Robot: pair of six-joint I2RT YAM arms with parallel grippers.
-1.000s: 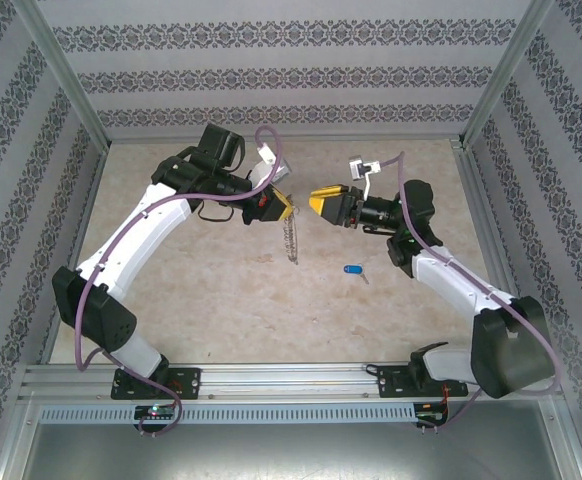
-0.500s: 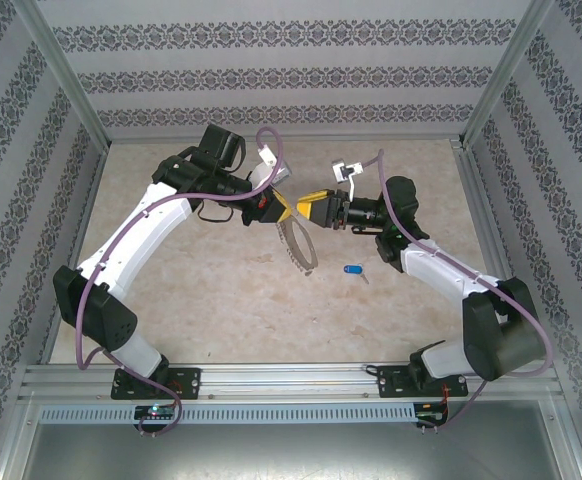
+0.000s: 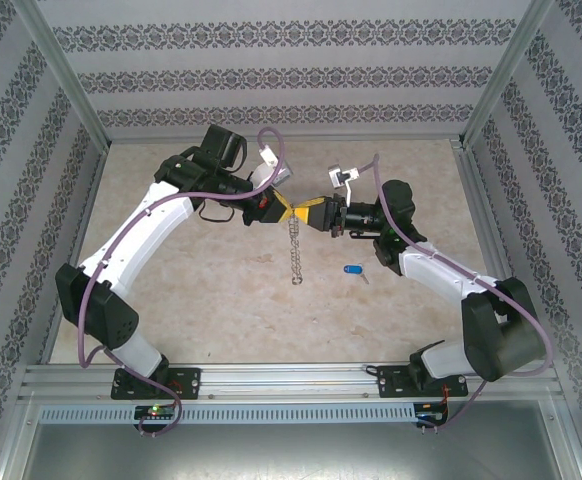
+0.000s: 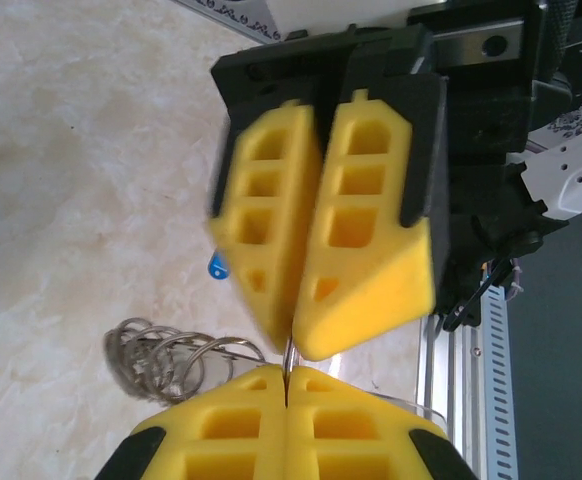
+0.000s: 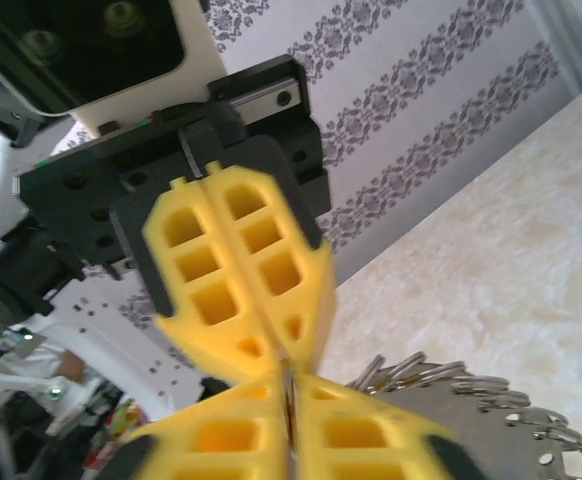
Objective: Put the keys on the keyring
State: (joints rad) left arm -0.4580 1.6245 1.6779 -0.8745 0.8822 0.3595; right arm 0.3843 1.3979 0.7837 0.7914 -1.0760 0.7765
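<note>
The left gripper is held up over the middle of the marbled table, its yellow fingers clenched on a thin wire of the keyring. In the left wrist view the wire comes out of the seam between the pads, with the loop's small silver rings bunched just beside them. From that pinch the keyring hangs as a narrow, chain-like strand, its lower end close to or resting on the tabletop; which one I cannot tell. Tip to tip against the left one, the right gripper also looks closed, apparently nipping the same wire from the opposite side. To the right and nearer the arms' bases, the blue-headed key lies flat on the table, apart from the keyring and from both grippers. By my reading the task is at an early stage: the loop is lifted and steadied between two hands, but the key is untouched and nothing has been threaded on. It has yet to be picked up, brought to the ring and worked onto the wire.
</note>
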